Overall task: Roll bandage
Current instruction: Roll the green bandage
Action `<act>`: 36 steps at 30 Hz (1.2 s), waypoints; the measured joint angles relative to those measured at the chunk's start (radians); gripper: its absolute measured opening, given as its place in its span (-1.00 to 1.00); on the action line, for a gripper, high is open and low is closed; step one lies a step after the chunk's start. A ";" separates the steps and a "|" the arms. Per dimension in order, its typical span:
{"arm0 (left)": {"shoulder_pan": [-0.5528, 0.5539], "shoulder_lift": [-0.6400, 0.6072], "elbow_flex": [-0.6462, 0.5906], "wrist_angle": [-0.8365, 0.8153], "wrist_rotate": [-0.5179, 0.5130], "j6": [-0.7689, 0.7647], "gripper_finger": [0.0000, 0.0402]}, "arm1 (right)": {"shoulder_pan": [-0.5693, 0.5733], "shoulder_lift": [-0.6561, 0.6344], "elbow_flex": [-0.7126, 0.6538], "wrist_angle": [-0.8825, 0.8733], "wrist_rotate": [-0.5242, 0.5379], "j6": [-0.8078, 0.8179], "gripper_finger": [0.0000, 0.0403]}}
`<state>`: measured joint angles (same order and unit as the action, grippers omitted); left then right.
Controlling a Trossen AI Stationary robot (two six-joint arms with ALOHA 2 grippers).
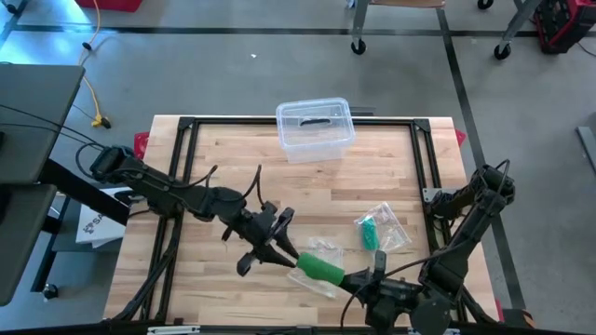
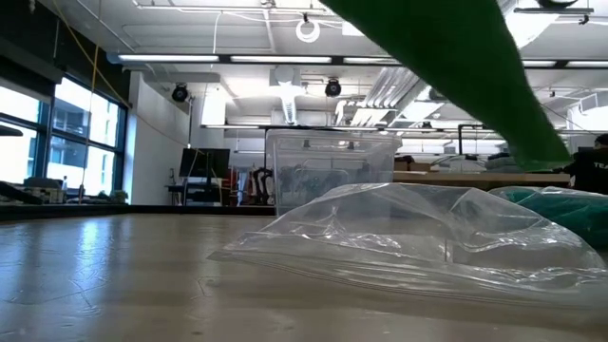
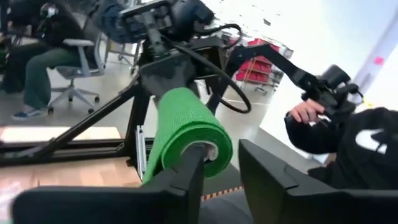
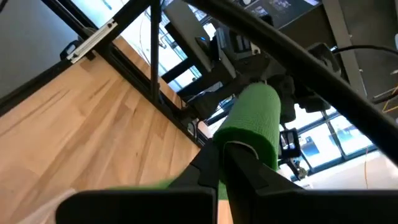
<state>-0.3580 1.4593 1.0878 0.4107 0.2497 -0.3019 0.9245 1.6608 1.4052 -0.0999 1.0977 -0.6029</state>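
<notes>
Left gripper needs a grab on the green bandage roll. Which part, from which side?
Take the free end of the green bandage roll, the one pointing at the left gripper. The right gripper is shut on the opposite end, so the roll hangs roughly level between them above the table. Come in along its axis, with the open fingers straddling the rim.
</notes>
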 joint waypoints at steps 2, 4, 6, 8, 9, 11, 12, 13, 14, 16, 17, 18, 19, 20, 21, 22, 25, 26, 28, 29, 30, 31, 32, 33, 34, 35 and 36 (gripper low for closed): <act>-0.010 0.000 0.000 0.000 0.000 0.044 -0.68 | 0.000 0.000 0.000 0.000 -0.001 0.009 -0.99; -0.020 0.000 0.000 0.000 -0.007 0.089 -0.83 | 0.000 0.000 0.000 -0.001 -0.001 0.032 -0.99; -0.033 0.000 0.000 0.003 -0.031 0.132 -0.95 | 0.000 0.000 0.000 -0.001 0.000 0.054 -0.99; -0.042 0.000 0.000 0.003 -0.059 0.157 -0.96 | 0.000 0.000 0.000 -0.001 0.000 0.063 -0.99; -0.045 0.000 0.000 0.003 -0.064 0.167 -0.95 | 0.001 0.000 0.000 -0.001 0.000 0.063 -0.99; -0.051 0.000 0.000 0.002 -0.082 0.173 -0.94 | 0.001 0.000 0.000 -0.001 0.000 0.065 -0.99; -0.051 0.000 0.000 0.003 -0.093 0.171 -0.94 | 0.000 0.000 0.000 -0.001 0.001 0.069 -0.99; -0.052 0.000 0.000 0.004 -0.097 0.158 -0.94 | 0.001 0.000 0.000 -0.001 0.008 0.074 -0.99; -0.052 0.000 0.000 0.003 -0.095 0.147 -0.94 | 0.001 0.000 0.000 -0.001 0.022 0.080 -0.99; -0.046 -0.002 0.000 0.001 -0.063 0.126 -0.90 | 0.001 0.000 0.000 -0.001 0.059 0.082 -1.00; -0.040 -0.004 0.000 0.001 -0.037 0.117 -0.87 | 0.001 0.000 0.000 -0.001 0.074 0.083 -1.00; -0.034 -0.007 0.000 -0.001 -0.010 0.101 -0.83 | 0.005 0.000 0.000 -0.001 0.081 0.083 -1.00; -0.029 -0.011 0.000 0.000 0.018 0.083 -0.77 | 0.006 0.000 0.000 -0.001 0.084 0.082 -1.00; -0.024 -0.012 0.000 0.002 0.040 0.064 -0.71 | 0.007 0.001 0.000 -0.001 0.089 0.082 -1.00; -0.020 -0.013 0.000 0.005 0.057 0.053 -0.64 | 0.009 0.001 0.000 -0.001 0.092 0.083 -1.00; -0.019 -0.013 0.000 0.006 0.060 0.048 -0.57 | 0.010 0.001 0.000 -0.001 0.097 0.088 -1.00; -0.016 -0.005 0.000 0.006 0.033 0.044 -0.34 | 0.010 0.001 0.000 -0.008 0.117 0.104 -1.00; -0.017 -0.002 0.000 0.007 0.013 0.044 -0.27 | 0.011 0.001 0.000 -0.011 0.126 0.106 -1.00; -0.019 -0.002 0.000 0.007 -0.042 0.053 -0.16 | 0.011 0.001 0.000 -0.011 0.126 0.106 -1.00; -0.019 -0.002 0.000 0.007 -0.075 0.069 -0.12 | 0.010 0.001 0.000 -0.012 0.125 0.106 -1.00; -0.019 -0.002 0.000 0.005 -0.110 0.087 -0.09 | 0.010 0.001 0.000 -0.012 0.124 0.106 -1.00; -0.022 -0.002 0.000 0.001 -0.145 0.109 -0.07 | 0.010 0.001 0.000 -0.012 0.123 0.106 -1.00; -0.027 -0.002 0.000 -0.002 -0.174 0.135 -0.06 | 0.010 0.001 0.000 -0.012 0.123 0.106 -1.00; -0.032 -0.002 0.000 -0.007 -0.202 0.160 -0.06 | 0.010 0.001 0.000 -0.014 0.123 0.107 -0.99; -0.039 -0.002 0.000 -0.019 -0.228 0.183 -0.06 | 0.010 0.001 0.000 -0.014 0.124 0.108 -0.99; -0.048 -0.003 0.000 -0.034 -0.249 0.205 -0.06 | 0.010 0.001 0.000 -0.014 0.125 0.107 -0.99; -0.055 -0.003 0.000 -0.054 -0.274 0.223 -0.07 | 0.010 0.001 0.000 -0.014 0.125 0.107 -0.99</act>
<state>-0.4128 1.4560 1.0878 0.3566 -0.0246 -0.0785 0.9344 1.6615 1.4052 -0.1143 1.2227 -0.4961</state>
